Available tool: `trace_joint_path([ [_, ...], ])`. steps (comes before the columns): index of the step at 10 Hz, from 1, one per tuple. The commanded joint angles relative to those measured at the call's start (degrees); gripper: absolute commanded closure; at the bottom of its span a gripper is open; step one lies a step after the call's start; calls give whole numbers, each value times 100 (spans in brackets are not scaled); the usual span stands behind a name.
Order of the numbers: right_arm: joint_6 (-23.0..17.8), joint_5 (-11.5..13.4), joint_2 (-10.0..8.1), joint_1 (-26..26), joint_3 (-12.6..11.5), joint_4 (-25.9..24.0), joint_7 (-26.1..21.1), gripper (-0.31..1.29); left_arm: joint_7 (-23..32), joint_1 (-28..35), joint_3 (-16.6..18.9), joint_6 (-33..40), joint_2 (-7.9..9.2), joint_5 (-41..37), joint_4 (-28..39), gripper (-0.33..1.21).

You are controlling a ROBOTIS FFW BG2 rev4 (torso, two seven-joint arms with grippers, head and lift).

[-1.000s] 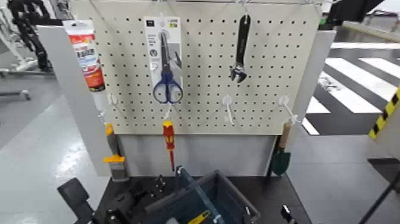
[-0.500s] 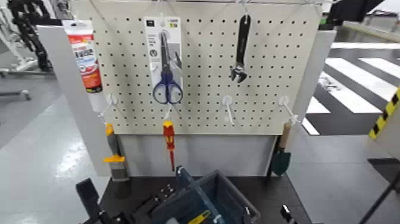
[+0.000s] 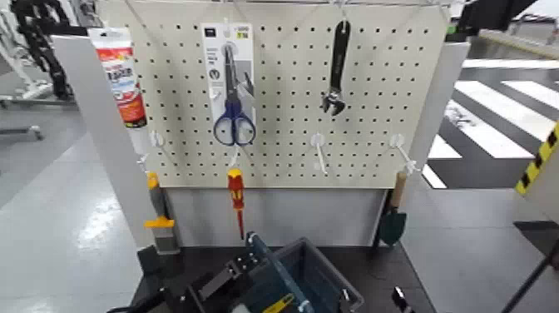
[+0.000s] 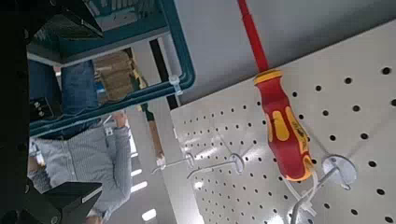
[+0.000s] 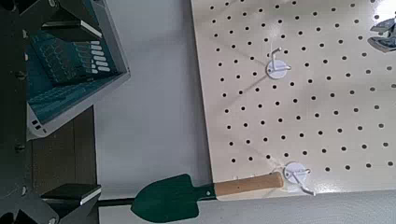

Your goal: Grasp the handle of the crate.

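The dark grey-blue crate (image 3: 326,266) stands at the lower middle of the head view, below the pegboard. Its teal handle (image 3: 268,265) is raised and runs slantwise over the crate's opening. My left gripper (image 3: 223,281) is low at the crate's left side, close beside the handle's near end, open with nothing in it. In the left wrist view the crate's teal edge (image 4: 182,56) shows close by. The right wrist view looks at the crate (image 5: 65,65) from farther off. My right gripper (image 3: 401,300) is parked at the lower right.
The pegboard (image 3: 283,158) behind the crate carries scissors (image 3: 234,96), a wrench (image 3: 337,67), a red-and-yellow screwdriver (image 3: 236,196), a tube (image 3: 121,79) and a green trowel (image 3: 391,223). A yellow-collared tool (image 3: 158,218) hangs at the left. A person (image 4: 89,163) shows in the left wrist view.
My left arm has shifted a little further right at the crate's left side, next to the handle. The crate and the right arm have not moved.
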State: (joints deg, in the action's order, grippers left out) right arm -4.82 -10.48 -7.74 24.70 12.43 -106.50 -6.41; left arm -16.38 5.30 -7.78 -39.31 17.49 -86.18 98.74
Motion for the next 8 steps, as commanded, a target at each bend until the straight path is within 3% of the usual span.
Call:
trace_joint_path([
  [1, -36, -7, 10, 0, 14, 16, 0, 15, -190, -380, -83, -358, -105, -135, -417, 15],
  [8, -80, -51, 10, -26, 31, 60, 0, 15, -858, -1180, -567, -596, -228, -382, -1472, 15],
])
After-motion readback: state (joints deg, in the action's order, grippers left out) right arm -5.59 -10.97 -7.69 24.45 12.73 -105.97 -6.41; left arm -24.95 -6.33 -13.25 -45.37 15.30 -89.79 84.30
